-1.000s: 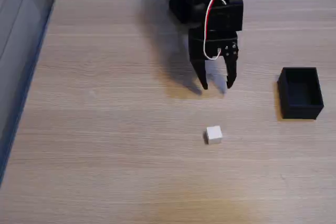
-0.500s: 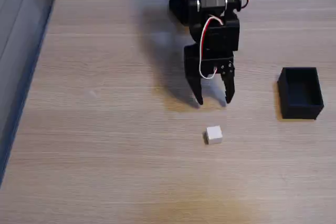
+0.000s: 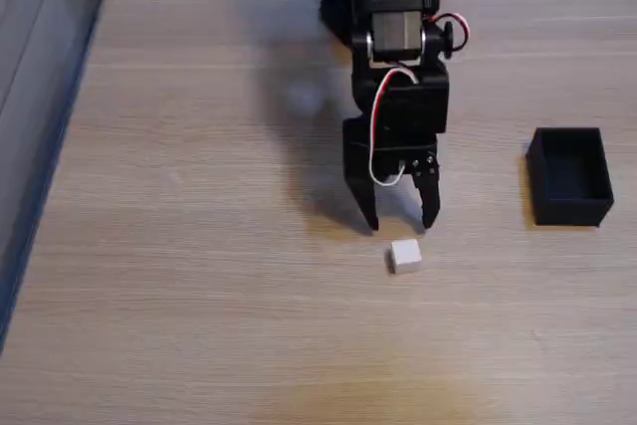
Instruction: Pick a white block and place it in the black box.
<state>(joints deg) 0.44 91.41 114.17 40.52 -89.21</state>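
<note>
A small white block (image 3: 405,256) lies on the wooden table, near the middle of the fixed view. My black gripper (image 3: 400,224) hangs just behind and above it, fingers pointing down and spread open, nothing between them. The fingertips end a little short of the block's far edge. The black box (image 3: 569,175) stands open-topped at the right side of the table, well apart from both block and gripper; its inside looks empty.
The wooden table (image 3: 199,246) stretches wide to the left and front. Its left edge (image 3: 45,176) drops off beside a grey floor. The arm's base stands at the back, with clutter behind the far edge.
The arm has reached forward and down over the last second; the open gripper moved from well behind the white block to just above its far side. Block and box stayed put.
</note>
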